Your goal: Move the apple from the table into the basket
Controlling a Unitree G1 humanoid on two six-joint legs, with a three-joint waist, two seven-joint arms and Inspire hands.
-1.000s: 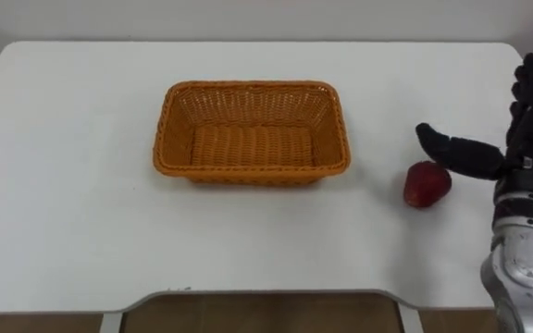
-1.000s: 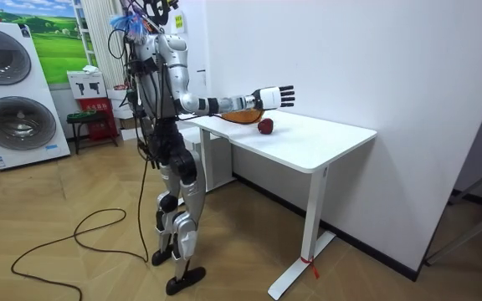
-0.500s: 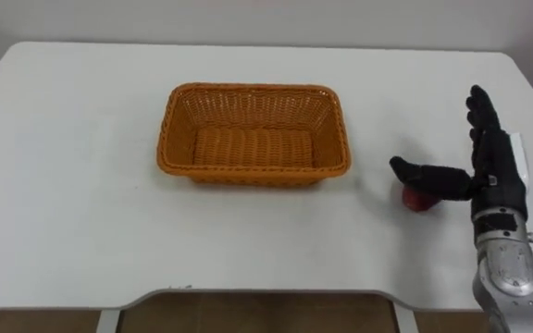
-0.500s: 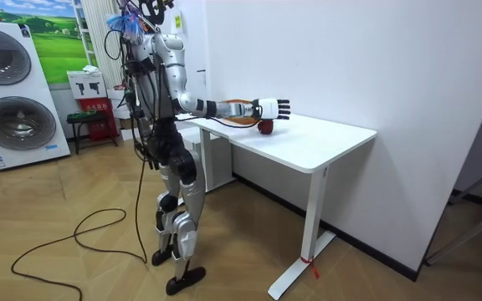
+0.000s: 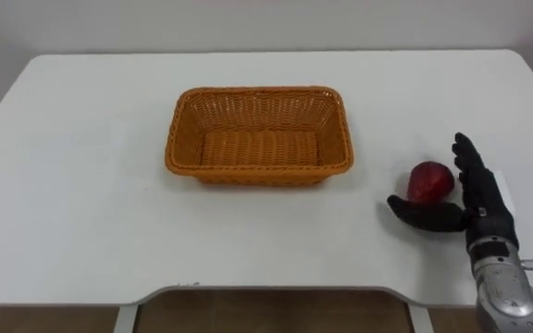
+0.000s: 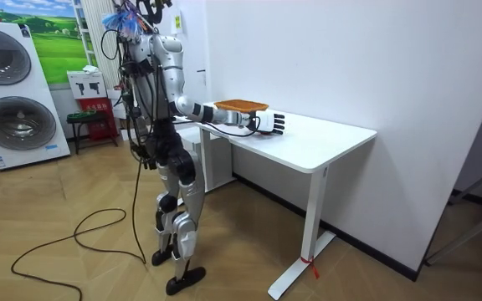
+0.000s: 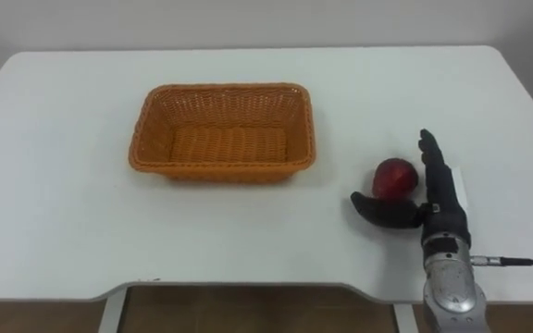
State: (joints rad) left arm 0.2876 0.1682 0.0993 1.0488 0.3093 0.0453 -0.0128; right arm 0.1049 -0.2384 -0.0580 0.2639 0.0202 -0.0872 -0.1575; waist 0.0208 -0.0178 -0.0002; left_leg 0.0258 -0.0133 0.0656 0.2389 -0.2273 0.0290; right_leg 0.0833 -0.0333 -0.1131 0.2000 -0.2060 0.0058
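White table (image 5: 81, 185) lies before the robot, with an orange wicker basket (image 5: 260, 93) near its middle. The red apple (image 5: 430, 180) sits on the tabletop at about four o'clock from the basket, apart from it. The right hand (image 5: 479, 208) is spread wide just beside the apple, straight fingers (image 5: 470, 171) at its three o'clock and thumb at its six o'clock; whether they touch it cannot be told. In the room view the robot stands upright at the table's long side, right arm stretched over it.

head eyes look down on table (image 5: 81, 185), room camera sideways, afar
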